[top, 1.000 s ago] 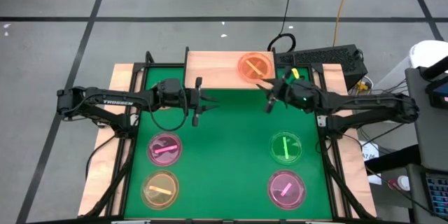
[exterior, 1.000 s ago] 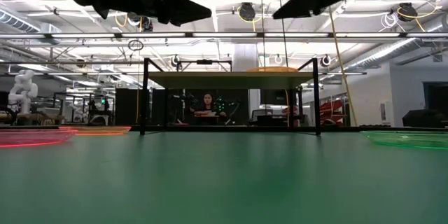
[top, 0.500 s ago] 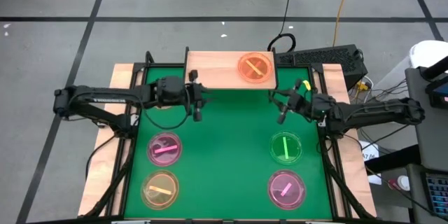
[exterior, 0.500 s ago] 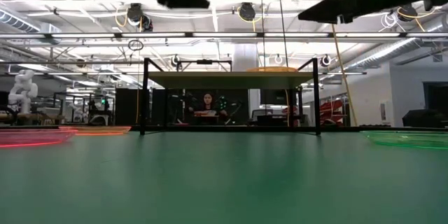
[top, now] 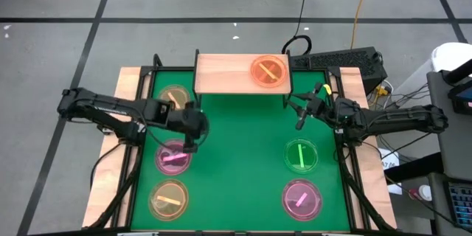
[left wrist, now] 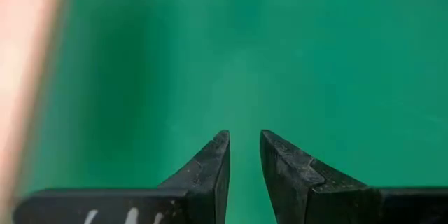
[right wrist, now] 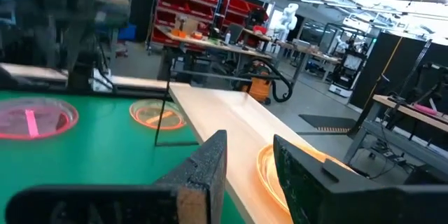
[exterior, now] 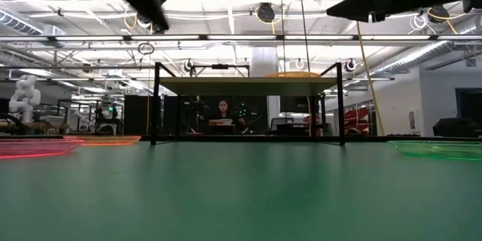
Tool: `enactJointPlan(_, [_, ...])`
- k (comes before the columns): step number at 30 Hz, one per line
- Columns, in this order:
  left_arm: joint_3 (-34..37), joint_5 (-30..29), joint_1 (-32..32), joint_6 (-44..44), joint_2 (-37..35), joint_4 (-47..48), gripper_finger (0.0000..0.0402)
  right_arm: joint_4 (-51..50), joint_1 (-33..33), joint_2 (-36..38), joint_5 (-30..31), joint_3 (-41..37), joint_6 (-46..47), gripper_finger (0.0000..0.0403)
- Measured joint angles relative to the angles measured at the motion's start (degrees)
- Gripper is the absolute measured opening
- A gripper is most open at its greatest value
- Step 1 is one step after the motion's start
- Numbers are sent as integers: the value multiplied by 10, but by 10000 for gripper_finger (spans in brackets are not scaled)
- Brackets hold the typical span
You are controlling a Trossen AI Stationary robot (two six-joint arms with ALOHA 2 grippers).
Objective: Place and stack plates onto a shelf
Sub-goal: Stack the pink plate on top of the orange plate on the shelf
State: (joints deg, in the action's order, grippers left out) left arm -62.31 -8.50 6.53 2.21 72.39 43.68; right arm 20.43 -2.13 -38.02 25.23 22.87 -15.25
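The light-wood shelf point(top: 228, 74) stands on black legs at the table's far edge, with one orange plate point(top: 268, 71) lying flat on its right half. Five more plates lie flat on the green table: a yellowish one point(top: 175, 96), a pink one point(top: 172, 157) and an orange one point(top: 169, 198) on the left, a green one point(top: 302, 155) and a pink one point(top: 302, 199) on the right. My left gripper point(top: 195, 141) hangs over the left pink plate's far right edge, pointing down, narrowly open point(left wrist: 243, 140). My right gripper point(top: 299, 115) hovers by the shelf's near right corner, narrowly open point(right wrist: 248, 143).
A wooden border point(top: 110, 162) frames the green table point(top: 236, 162), and the middle strip between the two plate columns is bare. A black mat and cables lie beyond the far right corner. In the low view a person point(exterior: 223, 113) sits far behind the shelf.
My left gripper has swung from just in front of the shelf toward the table's near left, tipping downward, and now stands over the left pink plate. My right gripper has drawn back from the shelf's orange plate toward the table's right edge. No plate has moved.
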Motion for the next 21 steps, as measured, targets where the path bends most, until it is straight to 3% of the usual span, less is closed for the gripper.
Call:
enactJointPlan(3, [43, 8, 30, 53, 0, 0, 88, 12, 2, 0, -6, 0, 24, 100])
enactJointPlan(7, [82, 75, 78, 149, 1, -36, 88, 38, 17, 0, -95, 0, 41, 100])
enactJointPlan(10, [84, 94, 135, 195, 8, -38, 88, 62, 32, 0, -144, 0, 41, 100])
enactJointPlan(16, [86, 68, 225, 274, 34, 35, 88, 75, 58, 0, -149, 0, 41, 100])
enactJointPlan(21, [86, 56, 257, 358, 67, 38, 88, 73, 75, 0, -149, 0, 45, 100])
